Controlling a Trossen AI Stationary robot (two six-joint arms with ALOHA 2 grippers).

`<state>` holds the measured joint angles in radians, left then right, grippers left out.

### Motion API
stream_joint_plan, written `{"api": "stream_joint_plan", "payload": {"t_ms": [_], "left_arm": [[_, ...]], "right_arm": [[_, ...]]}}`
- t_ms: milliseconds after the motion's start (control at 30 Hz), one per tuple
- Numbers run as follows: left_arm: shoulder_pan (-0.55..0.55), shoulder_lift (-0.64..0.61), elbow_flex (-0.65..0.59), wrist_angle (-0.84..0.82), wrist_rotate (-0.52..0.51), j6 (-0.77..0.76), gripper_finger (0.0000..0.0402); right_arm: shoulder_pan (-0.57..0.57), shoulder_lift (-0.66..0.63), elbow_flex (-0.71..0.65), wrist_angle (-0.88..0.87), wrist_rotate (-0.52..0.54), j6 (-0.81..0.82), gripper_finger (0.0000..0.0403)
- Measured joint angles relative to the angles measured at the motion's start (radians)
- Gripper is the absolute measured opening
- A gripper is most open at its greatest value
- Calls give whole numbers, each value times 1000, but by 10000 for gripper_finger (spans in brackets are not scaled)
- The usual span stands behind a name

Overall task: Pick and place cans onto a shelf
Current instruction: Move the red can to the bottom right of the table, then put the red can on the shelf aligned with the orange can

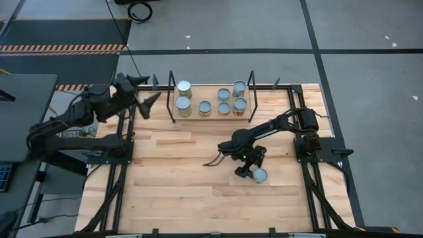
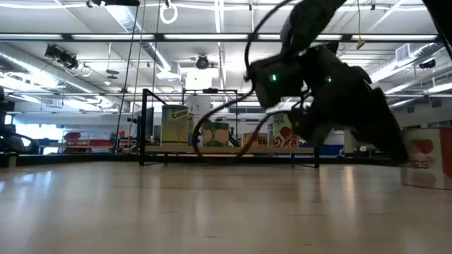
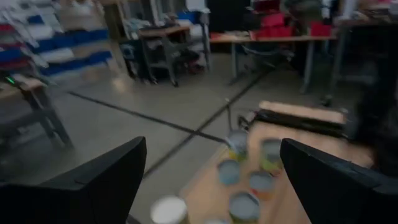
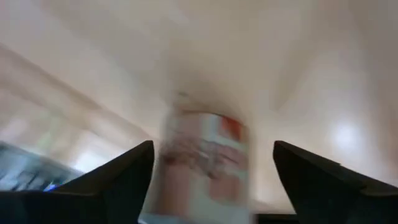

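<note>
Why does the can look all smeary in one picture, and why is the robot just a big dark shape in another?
Right wrist view: the can between the open right gripper is blurred, its label unreadable. Low view: the arm sits close to the camera against bright ceiling lights, so it shows almost as a silhouette. Left wrist view: cans on the shelf are soft too.

Shelf can (image 2: 176,124) label: partial "Carro…" legible. Other can labels blurred, unreadable.

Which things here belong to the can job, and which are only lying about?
Job:
- shelf with seven cans on it
- loose can on the table, at the right gripper, fingers open
- left gripper, open, waiting beside the shelf

Lying about:
- black cable
</note>
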<state>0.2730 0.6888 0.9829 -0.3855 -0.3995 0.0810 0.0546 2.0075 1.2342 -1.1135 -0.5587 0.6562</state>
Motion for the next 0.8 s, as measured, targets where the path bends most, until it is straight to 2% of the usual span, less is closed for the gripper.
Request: {"api": "stream_joint_plan", "payload": {"t_ms": [200,300,367,567,800], "left_arm": [[-109,-25,0,-221,-38,-157,376],[-153,-30,-1,-313,-35,-238,376],[-187,-31,-1,-342,-25,-295,376],[-293,-22,-1,-314,-23,-400,376],[-360,-2,-1,-249,-61,-433,376]], "right_arm": [[39,-96,84,-11,178,63,381],[103,-155,91,-9,300,103,396],[169,-185,76,-13,341,136,398],[316,-195,5,32,438,315,399],[345,-202,-5,57,472,400,400]]}}
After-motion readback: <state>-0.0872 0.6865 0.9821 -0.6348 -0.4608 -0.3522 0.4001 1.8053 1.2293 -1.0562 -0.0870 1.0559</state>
